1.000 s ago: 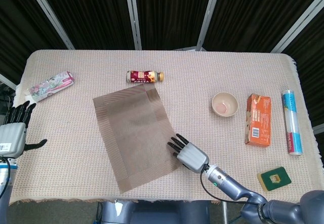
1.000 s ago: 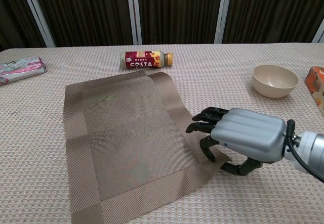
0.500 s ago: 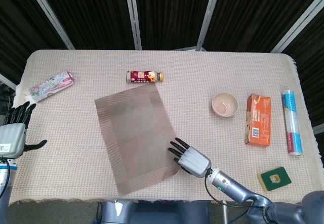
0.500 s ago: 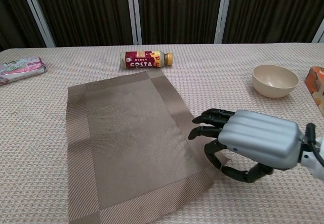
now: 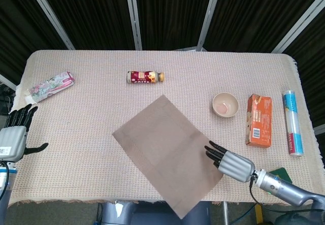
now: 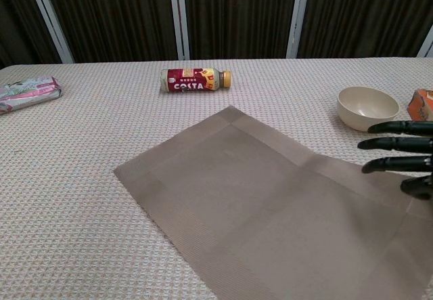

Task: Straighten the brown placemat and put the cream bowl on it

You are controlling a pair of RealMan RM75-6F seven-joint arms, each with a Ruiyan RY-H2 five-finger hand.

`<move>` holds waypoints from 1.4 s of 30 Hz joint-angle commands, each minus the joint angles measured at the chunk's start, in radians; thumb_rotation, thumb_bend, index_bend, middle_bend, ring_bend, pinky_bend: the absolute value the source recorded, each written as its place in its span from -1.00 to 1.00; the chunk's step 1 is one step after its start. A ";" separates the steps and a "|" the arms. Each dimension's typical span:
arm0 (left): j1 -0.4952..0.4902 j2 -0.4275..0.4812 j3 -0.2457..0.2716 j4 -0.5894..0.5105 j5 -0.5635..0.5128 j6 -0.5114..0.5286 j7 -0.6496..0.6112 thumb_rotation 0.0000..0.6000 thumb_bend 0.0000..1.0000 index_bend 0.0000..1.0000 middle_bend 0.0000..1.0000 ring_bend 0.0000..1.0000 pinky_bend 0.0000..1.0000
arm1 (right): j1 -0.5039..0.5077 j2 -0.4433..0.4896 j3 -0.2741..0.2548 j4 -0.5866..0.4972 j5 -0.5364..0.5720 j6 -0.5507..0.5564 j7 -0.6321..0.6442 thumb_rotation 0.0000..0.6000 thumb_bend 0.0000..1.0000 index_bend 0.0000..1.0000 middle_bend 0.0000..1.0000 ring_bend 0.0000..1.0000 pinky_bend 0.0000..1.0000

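Brown placemat point(image 5: 170, 154) lies skewed on the cloth-covered surface point(image 5: 91, 62), with the right hand point(image 5: 229, 162) at its right edge.

The placemat sits diagonally, one corner hanging over the near edge of the surface. The right hand's dark fingers point(image 6: 396, 145) stretch out over the placemat's right side; whether they pinch it cannot be told. The cream bowl point(image 5: 225, 104) stands upright off the placemat, just beyond that hand and apart from it. The left hand point(image 5: 14, 136) hovers at the far left edge, fingers spread, holding nothing.
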 commanded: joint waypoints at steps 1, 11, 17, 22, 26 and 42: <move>0.002 0.002 -0.001 0.001 -0.002 0.002 -0.003 1.00 -1.00 -1.00 -1.00 -1.00 -1.00 | 0.031 0.037 0.023 0.092 -0.019 0.016 -0.022 1.00 -0.15 0.31 -0.67 -1.00 -0.86; 0.003 -0.003 -0.003 0.017 -0.023 -0.007 0.005 1.00 -1.00 -1.00 -1.00 -1.00 -1.00 | 0.142 -0.046 0.080 0.284 -0.082 0.009 -0.043 1.00 -0.15 0.31 -0.67 -1.00 -0.86; 0.003 -0.004 -0.004 0.022 -0.027 -0.008 0.006 1.00 -1.00 -1.00 -1.00 -1.00 -1.00 | 0.152 -0.077 0.094 0.318 -0.068 0.016 -0.035 1.00 -0.35 -0.02 -0.72 -1.00 -0.89; -0.001 -0.007 0.000 0.029 -0.017 -0.015 0.004 1.00 -1.00 -1.00 -1.00 -1.00 -1.00 | 0.071 -0.083 0.137 0.295 0.028 0.074 -0.059 1.00 -1.00 -1.00 -1.00 -1.00 -1.00; -0.010 -0.015 0.013 0.048 0.011 -0.029 0.008 1.00 -1.00 -1.00 -1.00 -1.00 -1.00 | -0.046 -0.065 0.188 0.143 0.174 0.153 -0.022 1.00 -1.00 -1.00 -1.00 -1.00 -1.00; -0.204 -0.250 0.069 0.421 0.320 -0.160 -0.112 1.00 -0.92 -0.62 -1.00 -1.00 -1.00 | -0.318 0.091 0.224 -0.480 0.570 0.207 0.146 1.00 -1.00 -1.00 -1.00 -1.00 -1.00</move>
